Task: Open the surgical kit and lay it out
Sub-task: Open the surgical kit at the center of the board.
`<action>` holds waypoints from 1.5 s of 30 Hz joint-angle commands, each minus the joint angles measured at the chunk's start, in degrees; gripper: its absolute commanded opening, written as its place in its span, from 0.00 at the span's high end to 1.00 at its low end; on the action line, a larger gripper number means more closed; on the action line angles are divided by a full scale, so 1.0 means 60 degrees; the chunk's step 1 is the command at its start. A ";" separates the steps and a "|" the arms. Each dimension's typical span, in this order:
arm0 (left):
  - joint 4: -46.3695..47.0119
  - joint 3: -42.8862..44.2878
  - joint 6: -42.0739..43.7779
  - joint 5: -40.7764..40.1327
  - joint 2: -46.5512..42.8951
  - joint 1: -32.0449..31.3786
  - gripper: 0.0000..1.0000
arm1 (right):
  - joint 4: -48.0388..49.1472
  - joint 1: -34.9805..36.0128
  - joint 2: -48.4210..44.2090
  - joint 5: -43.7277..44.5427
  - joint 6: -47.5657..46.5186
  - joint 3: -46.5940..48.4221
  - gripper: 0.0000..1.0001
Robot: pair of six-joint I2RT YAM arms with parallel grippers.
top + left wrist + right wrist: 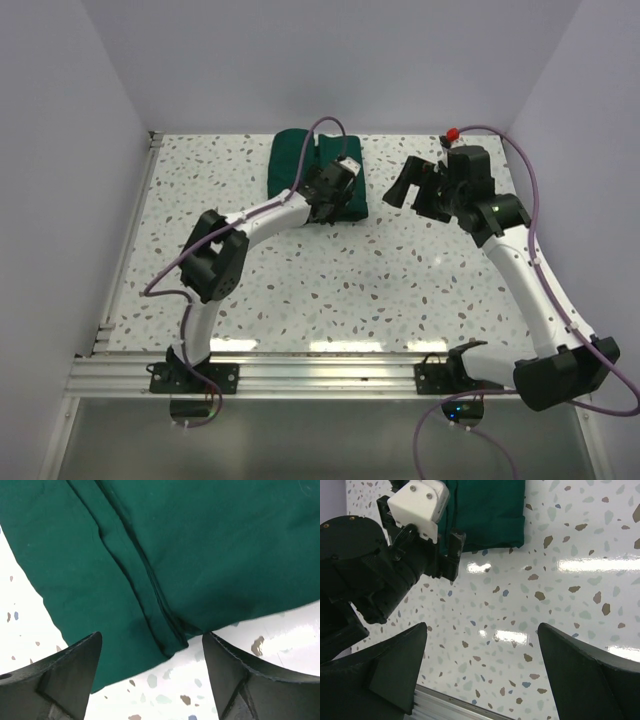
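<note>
Left gripper (151,636) spread; cloth (210,555) layered underneath.

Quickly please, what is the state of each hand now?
Left hand: open, above the green cloth edge, holding nothing.
Right hand: open, above the table, empty.

No lettering, label, brand, number or sign can be read anywhere, neither on the folded dark green cloth bundle (288,160) nor on the speckled white tabletop (400,290).
</note>
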 commanded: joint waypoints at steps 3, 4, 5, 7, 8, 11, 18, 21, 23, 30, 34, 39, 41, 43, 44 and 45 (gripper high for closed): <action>0.0303 0.1032 0.0416 -0.0758 0.0509 0.0028 0.18 | -0.0199 0.0016 0.0009 0.0214 -0.0417 0.0347 0.02; 0.0259 0.1076 0.0474 -0.0961 0.0611 0.0028 0.20 | -0.0214 0.0016 0.0009 0.0230 -0.0446 0.0347 0.02; 0.0259 0.1077 0.0489 -0.1079 0.0626 0.0043 0.21 | -0.0229 0.0016 0.0023 0.0259 -0.0490 0.0347 0.02; 0.0259 0.1004 0.0475 -0.1328 0.0627 0.0086 0.23 | -0.0214 0.0016 0.0096 0.0318 -0.0534 0.0347 0.02; 0.0273 0.0946 0.0402 -0.1460 0.0612 0.0087 0.26 | -0.0200 0.0002 0.0097 0.0304 -0.0520 0.0347 0.02; 0.0332 0.0580 0.0300 -0.1520 0.0349 0.0262 0.33 | -0.0126 0.0016 0.0199 0.0230 -0.0505 0.0318 0.02; 0.0361 -0.0226 0.0035 -0.1490 -0.0618 0.0702 0.35 | -0.0024 0.0031 0.0170 0.0274 -0.0490 0.0084 0.02; 0.0361 -0.0329 -0.0023 -0.1462 -0.0750 0.0834 0.38 | -0.0024 0.0031 0.0170 0.0260 -0.0505 0.0010 0.02; 0.0347 -0.0271 -0.0052 -0.1257 -0.0707 0.0994 0.54 | -0.0038 0.0016 0.0155 0.0274 -0.0519 0.0025 0.02; 0.0317 -0.0095 -0.1237 -0.0395 -0.0896 0.1652 1.00 | -0.0024 0.0031 0.0243 0.0230 -0.0505 0.0083 0.02; 0.0419 -0.0942 -0.2437 -0.0274 -0.1860 0.2224 1.00 | 0.0093 0.0046 0.0418 0.0245 -0.0549 0.0156 0.02; 0.0537 -0.3007 -0.4342 -0.1021 -0.3500 0.2956 1.00 | 0.0254 0.0104 0.1062 0.0289 -0.0753 0.0871 0.02; 0.0523 -0.3723 -0.4928 -0.1182 -0.3898 0.3162 1.00 | 0.0269 0.0133 0.1618 0.0245 -0.0841 0.1224 0.02; 0.0333 -0.4092 -0.5513 -0.1476 -0.4409 0.3455 0.90 | 0.0313 0.0148 0.2087 0.0187 -0.0871 0.1779 0.02; 0.0332 -0.4442 -0.5661 -0.1476 -0.4543 0.3572 0.78 | 0.0313 0.0148 0.2611 0.0143 -0.0871 0.1971 0.02; 0.0332 -0.4605 -0.5779 -0.1317 -0.4660 0.3820 0.64 | 0.0328 0.0163 0.2877 -0.0031 -0.0871 0.2379 0.03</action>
